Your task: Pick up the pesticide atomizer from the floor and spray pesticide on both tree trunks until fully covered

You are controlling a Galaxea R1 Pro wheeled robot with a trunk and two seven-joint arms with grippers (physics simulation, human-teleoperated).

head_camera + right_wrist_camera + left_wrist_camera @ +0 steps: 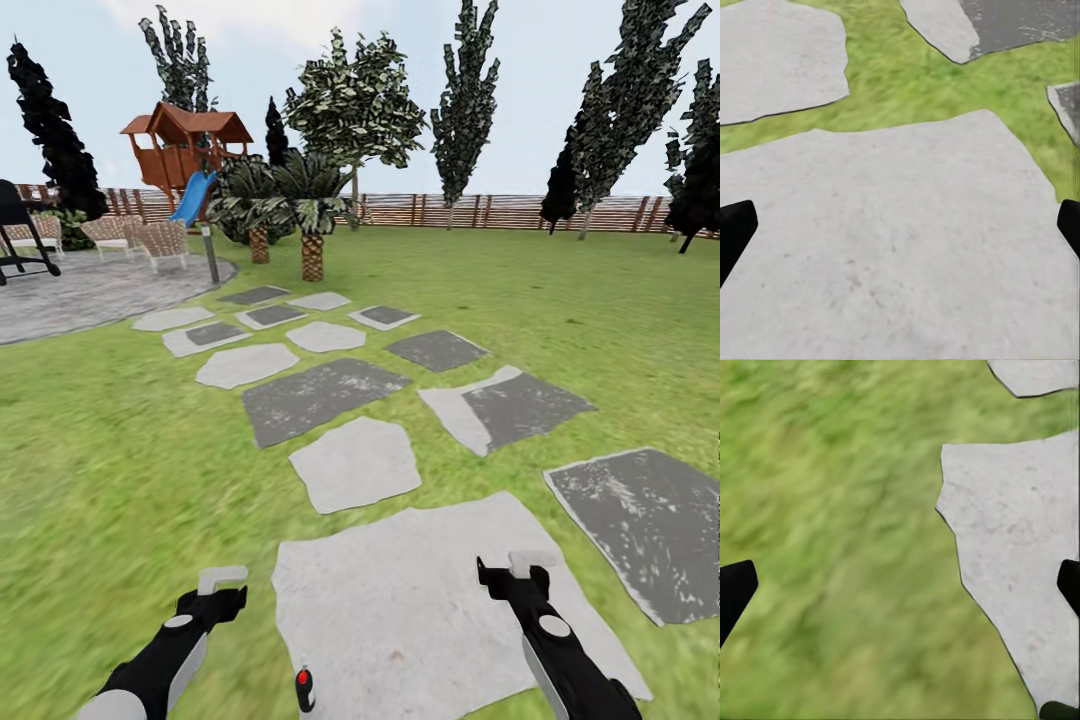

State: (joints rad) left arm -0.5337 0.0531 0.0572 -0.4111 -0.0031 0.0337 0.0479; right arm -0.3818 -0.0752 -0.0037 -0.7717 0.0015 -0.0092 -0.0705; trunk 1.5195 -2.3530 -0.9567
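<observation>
- The pesticide atomizer (304,690) stands upright on the floor, on the near edge of a large pale paving slab (420,610), at the bottom of the head view between the 2 arms and nearer the left one.
- It is a small black bottle with a red top. By its look I judge it light and rigid, with a smooth body that could slip, and narrow enough to tip if nudged from the side.
- Best hold, in my judgement: around the black body below the red top, jaws closing from 2 opposite sides, leaving the top free for spraying.
- The left gripper (222,588) hangs over grass (832,547) just beside the slab's edge; its jaws stand wide apart and hold nothing.
- The right gripper (520,572) hangs over the same slab, jaws likewise spread wide and empty, fingertips (735,232) at the sides of its wrist view.
- Both grippers sit beyond the bottle, so a reach would call for drawing an arm back and down.
- Room is generous: flat lawn and stepping stones (320,395) lie ahead, nothing crowds the bottle.
- Farther off stand short palms (312,215), a post lamp (210,255), a playhouse (185,150) with a slide, and the fence (500,210).
</observation>
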